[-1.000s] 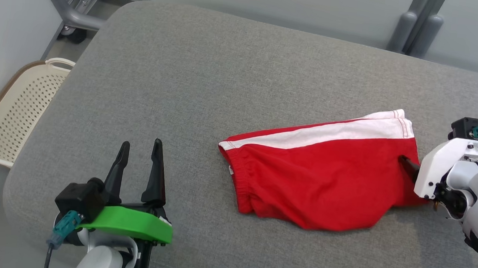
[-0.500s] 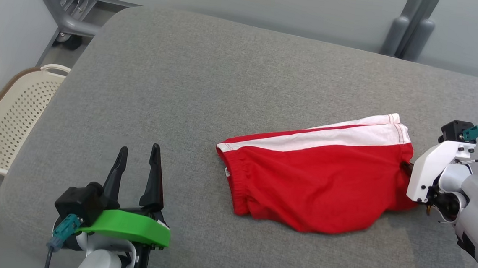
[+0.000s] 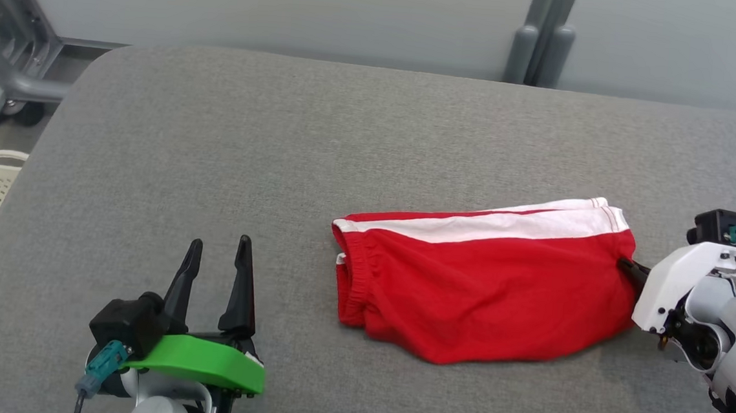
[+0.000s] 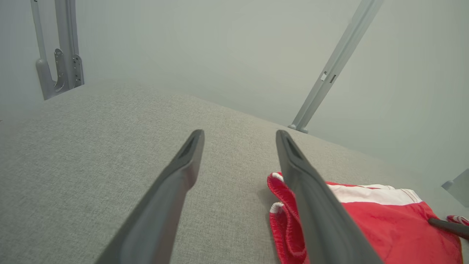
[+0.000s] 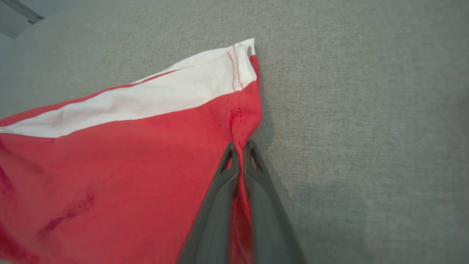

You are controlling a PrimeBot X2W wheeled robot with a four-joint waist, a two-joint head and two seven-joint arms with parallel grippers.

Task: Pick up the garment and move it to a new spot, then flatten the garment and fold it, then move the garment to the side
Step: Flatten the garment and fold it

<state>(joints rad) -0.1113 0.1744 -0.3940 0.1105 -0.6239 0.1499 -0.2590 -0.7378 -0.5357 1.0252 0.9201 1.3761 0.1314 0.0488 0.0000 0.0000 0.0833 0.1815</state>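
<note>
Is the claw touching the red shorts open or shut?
Shut. The right claw has its two dark fingers pressed together, pinching the edge of the red shorts between them.

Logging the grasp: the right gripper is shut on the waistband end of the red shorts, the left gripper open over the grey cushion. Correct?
Wrong end. The right wrist view shows the right gripper shut on the leg-hem edge of the red shorts; the waistband lies opposite. The left gripper is open over the grey cushion.
</note>
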